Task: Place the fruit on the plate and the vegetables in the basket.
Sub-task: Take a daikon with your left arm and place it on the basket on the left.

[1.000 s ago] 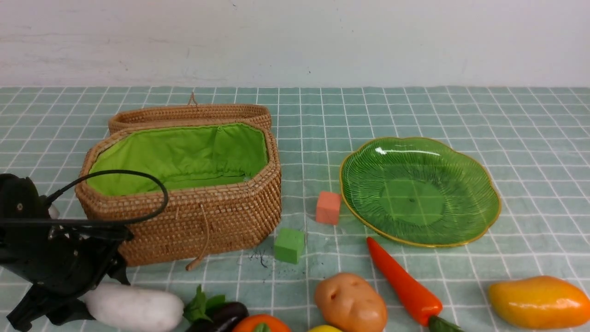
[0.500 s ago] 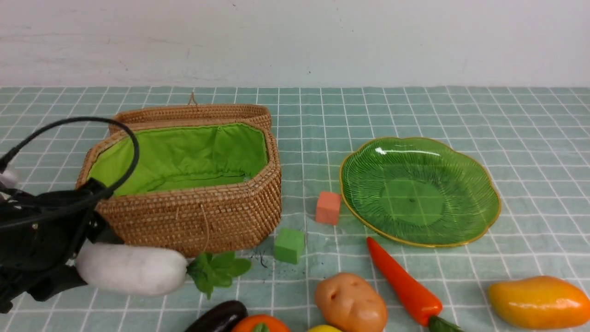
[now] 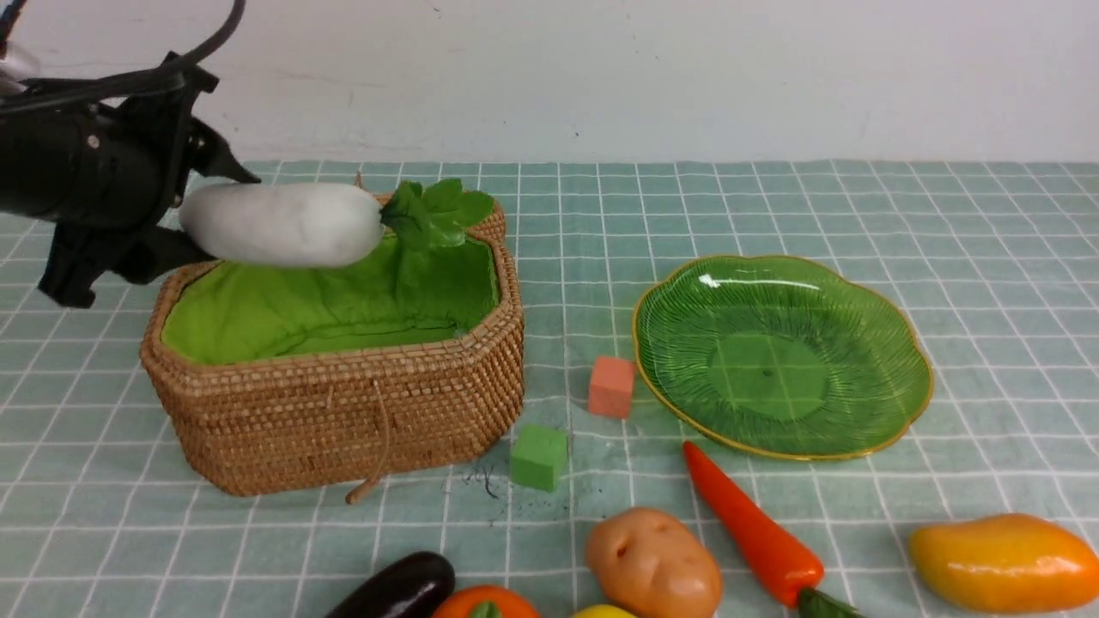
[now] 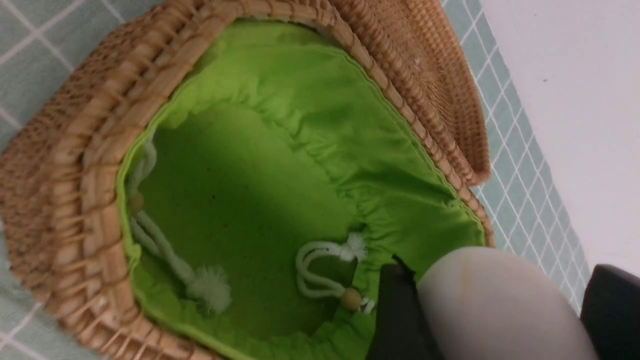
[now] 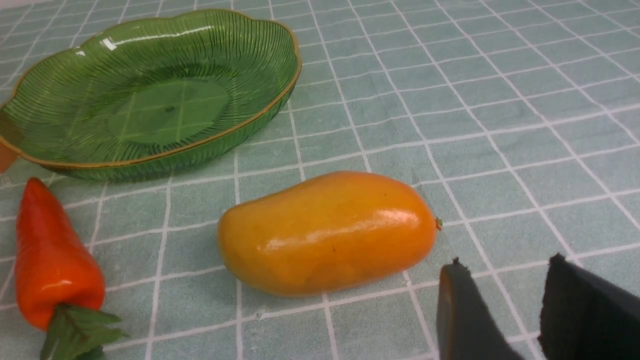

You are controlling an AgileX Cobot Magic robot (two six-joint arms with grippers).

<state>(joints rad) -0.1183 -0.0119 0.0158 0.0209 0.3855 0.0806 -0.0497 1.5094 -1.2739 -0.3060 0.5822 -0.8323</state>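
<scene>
My left gripper (image 3: 193,216) is shut on the white radish (image 3: 279,223) and holds it level above the back left of the open wicker basket (image 3: 343,412). In the left wrist view the radish (image 4: 500,305) sits between the black fingers (image 4: 400,310) over the green lining (image 4: 250,190). The green glass plate (image 3: 773,343) is empty. Mango (image 3: 1004,562), carrot (image 3: 755,532), potato (image 3: 652,562), eggplant (image 3: 399,588), persimmon (image 3: 485,603) and lemon (image 3: 605,612) lie along the front edge. My right gripper (image 5: 505,270) is open just beside the mango (image 5: 325,230).
A salmon cube (image 3: 611,386) and a green cube (image 3: 539,457) stand between the basket and the plate. The basket's lid (image 3: 481,219) lies open behind it. White drawstring cords (image 4: 320,265) lie inside the lining. The carrot (image 5: 50,270) lies close to the plate (image 5: 150,100).
My left arm lifted the radish off the table at the front left and carried it up and back, over the basket. The eggplant has shifted slightly to the left and back. Nothing else has moved.
</scene>
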